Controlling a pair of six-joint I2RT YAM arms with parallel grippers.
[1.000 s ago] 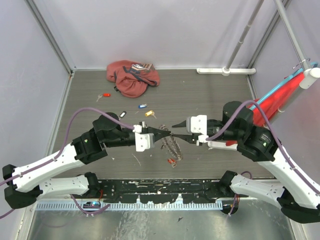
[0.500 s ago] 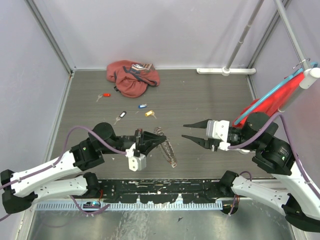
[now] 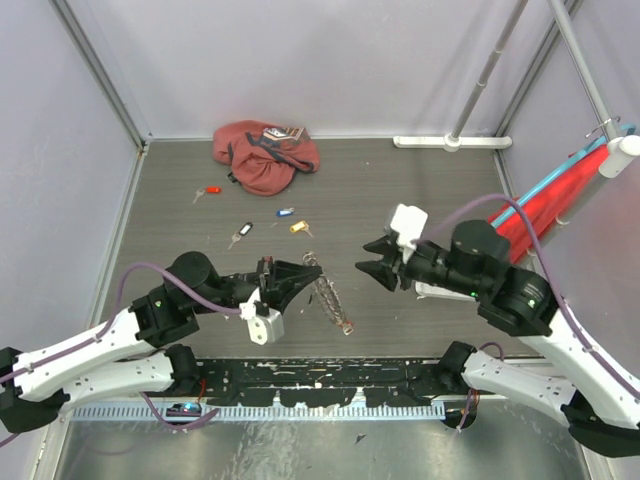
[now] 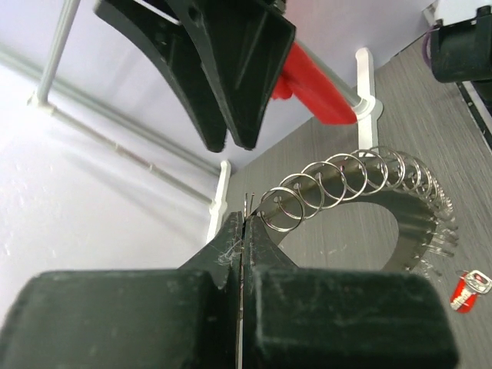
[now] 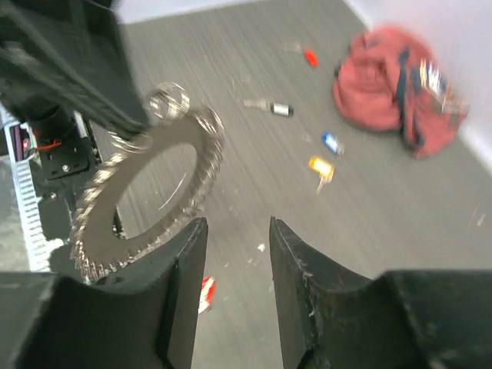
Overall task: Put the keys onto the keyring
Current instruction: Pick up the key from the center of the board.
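Since 0.5 s ago the black two-finger right gripper has swung in toward the middle and rolled, so its white camera block now sits on its far side. The black left gripper has drawn back a little w/ its load. We see the left gripper pinched fully shut on the wire end of the keyring, a silver metal band edged w/ small wire loops. In the left wrist view its jaws meet w/ no gap, thin wire caught btwn them, and the coil of small loops and the toothed silver band arc away to the right of the tips. From above, the keyring hangs off those tips and trails toward the near right; we can't tell whether its low end touches the grey wood-grain table. The right gripper is part open, w/ a narrow gap btwn its fingers, and holds nothing. It sits just right of the keyring's top end, apart from it. In its own wrist view the ring is left of and beyond the fingers, not btwn them. Loose keys lie farther back on the table, well apart from both grippers: red-headed key, black-headed key, blue-headed key, yellow-orange-headed key. A second red key lies near the ring's low end. A reddish-pink cloth bag sits at the far edge.
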